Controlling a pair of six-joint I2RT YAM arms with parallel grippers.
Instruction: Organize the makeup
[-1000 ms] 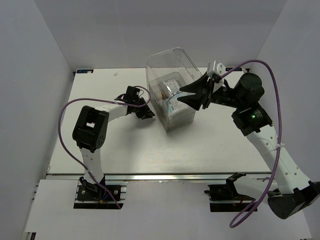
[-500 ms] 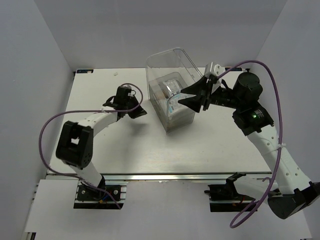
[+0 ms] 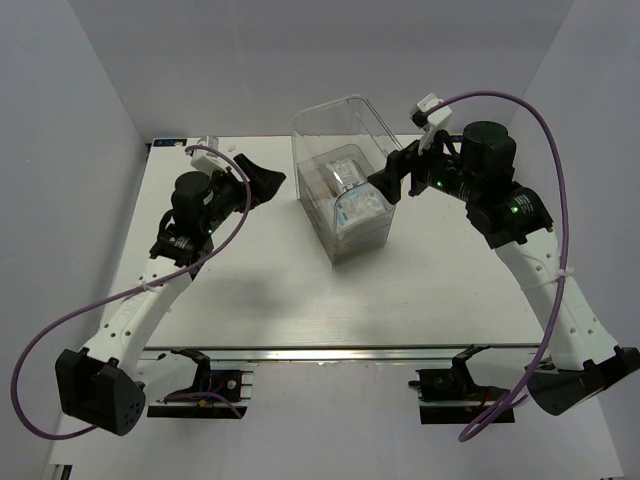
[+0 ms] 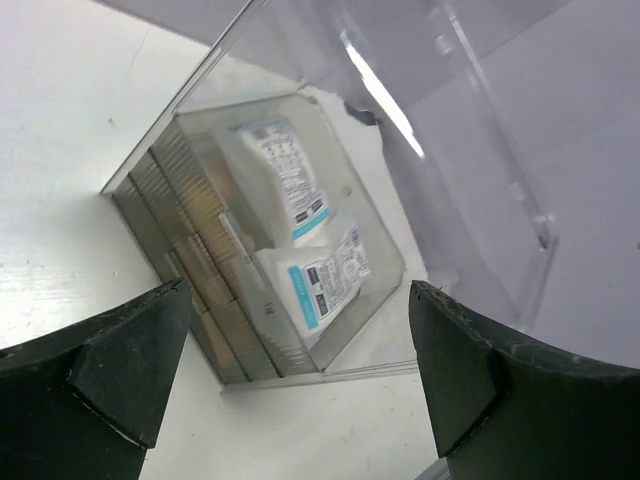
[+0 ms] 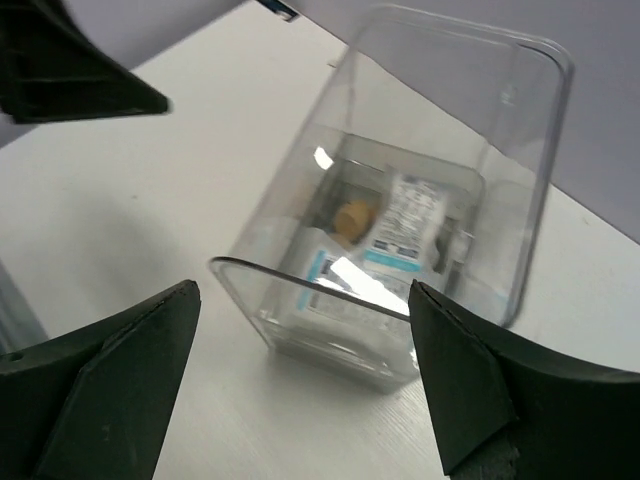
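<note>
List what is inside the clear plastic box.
Two white-and-blue packets lie inside the clear plastic box, with a peach sponge beside them. Anything beneath the packets is covered.

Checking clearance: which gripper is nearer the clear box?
Right, slightly. From above, the right gripper overlaps the clear box at its right edge; the left gripper sits just left of it.

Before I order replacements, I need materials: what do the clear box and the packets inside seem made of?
Clear box: rigid glossy plastic, it seems; contents show through, walls catch glare. Packets: thin printed film or coated paper, hard to tell; flat, white-and-blue, faintly shiny.
</note>
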